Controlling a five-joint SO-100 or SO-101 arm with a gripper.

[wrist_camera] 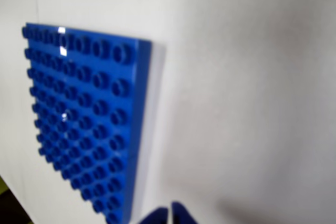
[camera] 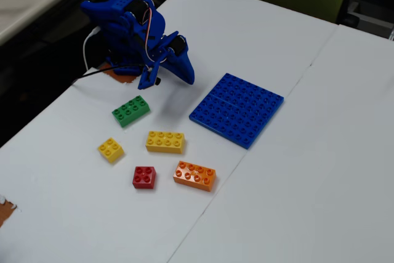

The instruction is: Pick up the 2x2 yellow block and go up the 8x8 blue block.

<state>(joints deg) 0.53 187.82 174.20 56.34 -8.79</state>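
The 2x2 yellow block (camera: pixel 111 149) lies on the white table at the left of the brick group in the fixed view; it is out of the wrist view. The 8x8 blue block (camera: pixel 237 109) lies flat to the right of the bricks and fills the left of the wrist view (wrist_camera: pixel 79 114). My gripper (camera: pixel 188 77) hangs folded near the arm's base, above the table between the green brick and the blue block, well away from the yellow block. In the wrist view its tips (wrist_camera: pixel 169 214) show at the bottom edge, almost together, with nothing between them.
A green brick (camera: pixel 130 110), a longer yellow 2x4 brick (camera: pixel 165 141), a red brick (camera: pixel 144 177) and an orange brick (camera: pixel 194 175) lie around the yellow block. The arm's base (camera: pixel 123 23) stands at the back left. A table seam (camera: pixel 295 90) runs right of the blue block.
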